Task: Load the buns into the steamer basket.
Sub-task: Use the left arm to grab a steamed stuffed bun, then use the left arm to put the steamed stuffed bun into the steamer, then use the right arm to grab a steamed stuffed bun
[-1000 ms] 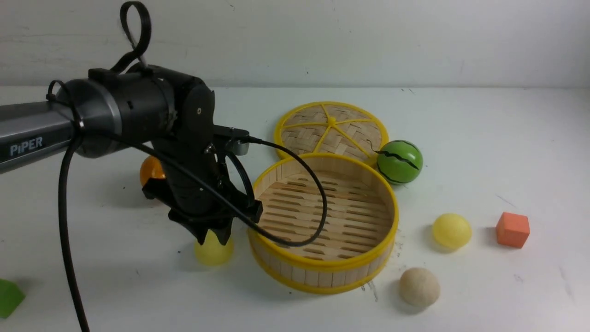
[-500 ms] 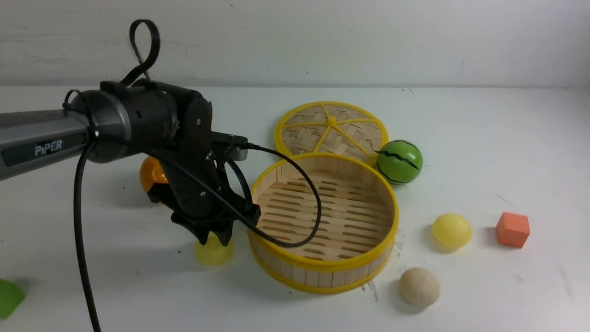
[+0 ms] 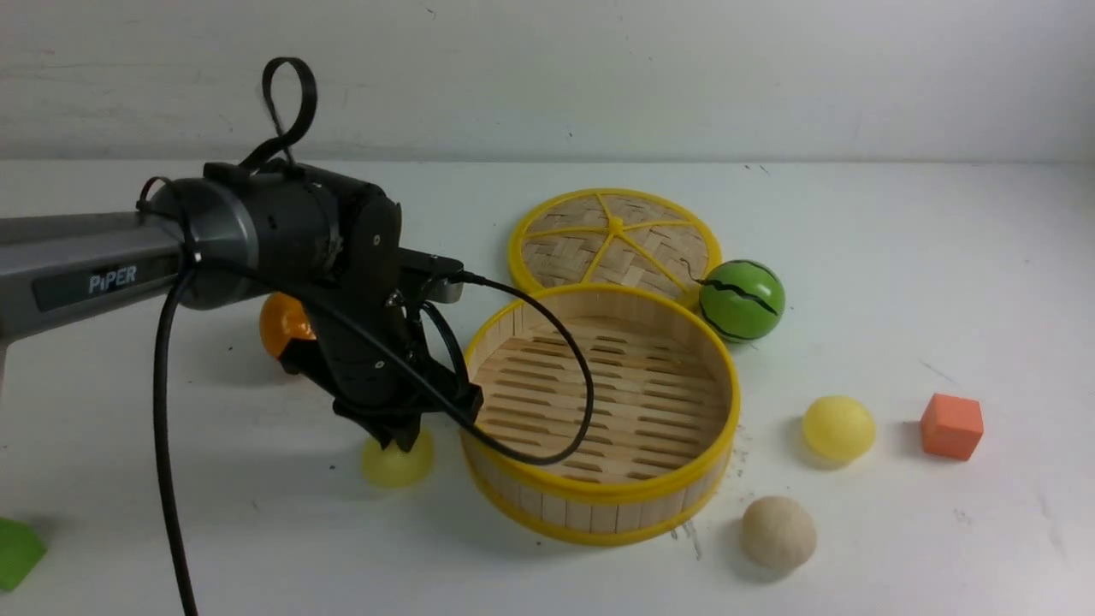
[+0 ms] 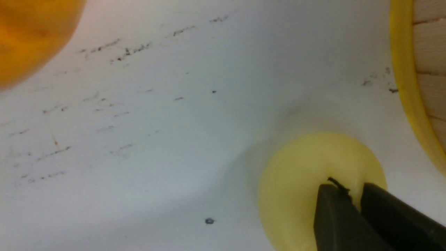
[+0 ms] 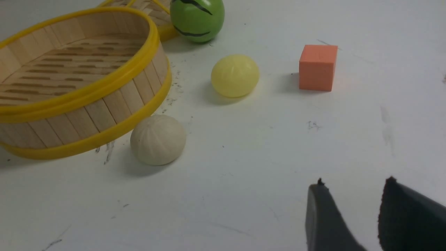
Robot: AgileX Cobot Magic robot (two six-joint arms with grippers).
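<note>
A pale yellow bun (image 3: 395, 464) (image 4: 296, 181) lies on the table just left of the steamer basket (image 3: 599, 492) (image 4: 404, 69), looking squashed. My left gripper (image 3: 398, 441) (image 4: 350, 190) presses down on its top. The jaws are drawn together, with a thin ridge of the bun pinched between them. The basket holds nothing. A second pale yellow bun (image 3: 838, 428) (image 5: 235, 75) and a beige bun (image 3: 777, 532) (image 5: 158, 139) rest on the table right of the basket (image 5: 104, 83). My right gripper (image 5: 353, 184) hangs open over bare table, holding nothing; it is outside the front view.
An orange (image 3: 278, 323) (image 4: 31, 31) sits behind my left arm. The woven lid (image 3: 616, 235) lies behind the basket, a green watermelon ball (image 3: 741, 300) (image 5: 197, 17) beside it. An orange cube (image 3: 951, 425) (image 5: 317, 68) stands far right, a green block (image 3: 15, 552) at front left.
My left gripper has closed from half open onto the top of the left yellow bun, which now looks flatter. The left arm has shifted slightly right. Nothing else has moved.
</note>
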